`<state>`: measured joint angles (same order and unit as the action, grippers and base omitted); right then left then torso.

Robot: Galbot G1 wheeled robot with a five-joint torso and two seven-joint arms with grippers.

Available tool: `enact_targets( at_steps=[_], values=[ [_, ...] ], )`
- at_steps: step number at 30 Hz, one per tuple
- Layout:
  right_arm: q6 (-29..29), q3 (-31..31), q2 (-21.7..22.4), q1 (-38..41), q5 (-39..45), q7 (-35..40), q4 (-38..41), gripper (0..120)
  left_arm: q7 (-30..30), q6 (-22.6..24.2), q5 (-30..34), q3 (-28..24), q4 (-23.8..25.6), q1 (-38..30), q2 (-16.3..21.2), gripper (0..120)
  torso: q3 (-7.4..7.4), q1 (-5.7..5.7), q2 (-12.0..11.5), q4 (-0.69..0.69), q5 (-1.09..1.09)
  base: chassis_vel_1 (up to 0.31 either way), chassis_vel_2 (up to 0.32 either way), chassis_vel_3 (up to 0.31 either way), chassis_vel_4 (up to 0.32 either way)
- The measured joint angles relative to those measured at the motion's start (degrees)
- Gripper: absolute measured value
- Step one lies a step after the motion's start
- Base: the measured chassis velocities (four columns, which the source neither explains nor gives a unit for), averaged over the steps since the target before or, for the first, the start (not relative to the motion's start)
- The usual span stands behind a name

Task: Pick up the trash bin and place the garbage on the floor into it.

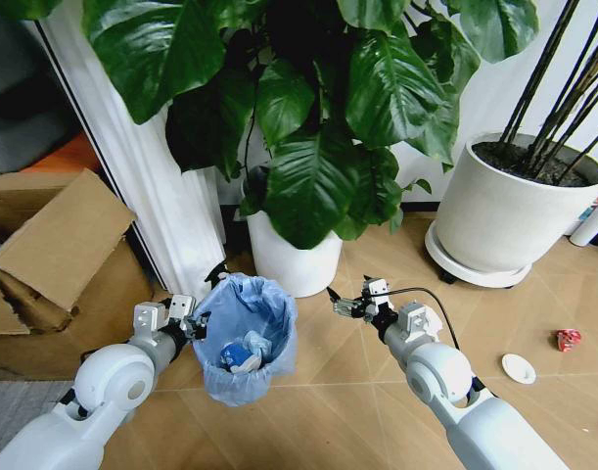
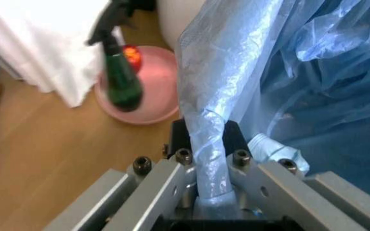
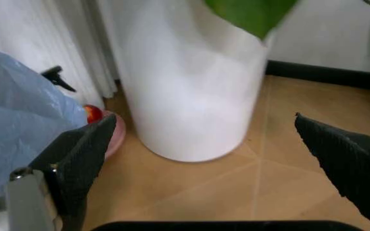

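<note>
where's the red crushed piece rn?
In the head view the red piece lies on the floor at the far right, just beyond the white disc and in front of the big pot.

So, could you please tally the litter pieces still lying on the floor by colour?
White: 2, the round disc and a crumpled piece partly hidden behind the right arm.
Red: 1, the crushed piece.
Total: 3 on the floor, all off to the robot's right. A further speck at the frame's right edge is too small to tell.
</note>
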<state>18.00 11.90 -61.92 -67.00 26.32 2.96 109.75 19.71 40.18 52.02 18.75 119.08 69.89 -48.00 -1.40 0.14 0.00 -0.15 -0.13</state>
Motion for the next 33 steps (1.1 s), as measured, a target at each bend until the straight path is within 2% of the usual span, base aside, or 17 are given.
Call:
enact_targets(
  at_steps=[8,12,15,25,33],
  values=[
    [-0.2,0.1,-0.8,-0.3,-0.3,0.1,-0.1,100,-0.2,-0.2,-0.1,-0.1,0.4,0.4,0.1,0,0.0,0.01,0.0,0.01,0.06,-0.23,-0.217,0.234,0.231],
    [-0.2,0.2,-0.9,-0.3,-0.3,0.2,-0.2,100,-0.3,-0.2,-0.1,0.0,0.4,0.4,0.2,0,0.0,0.01,0.0,0.01,-0.02,-0.268,-0.289,0.275,0.273],
    [-0.5,0.4,-0.9,-0.3,-0.3,0.3,-0.3,100,-0.5,-0.3,-0.1,0.0,0.5,0.4,0.2,0,0.01,0.0,0.0,0.0,0.04,-0.281,-0.27,0.267,0.268],
    [-0.6,0.7,-1.4,-0.7,-0.2,0.6,-0.5,100,-1.1,-0.4,-0.4,0.0,0.2,0.4,0.0,0,0.0,0.0,0.0,-0.01,0.01,-0.233,-0.228,0.236,0.238],
    [-0.7,1.0,-2.7,-0.7,0.5,1.7,-1.0,100,-1.7,-0.6,-0.8,0.0,-0.6,0.2,-0.5,0,0.0,0.0,0.0,-0.01,0.02,-0.098,-0.091,0.082,0.095]
  ],
)
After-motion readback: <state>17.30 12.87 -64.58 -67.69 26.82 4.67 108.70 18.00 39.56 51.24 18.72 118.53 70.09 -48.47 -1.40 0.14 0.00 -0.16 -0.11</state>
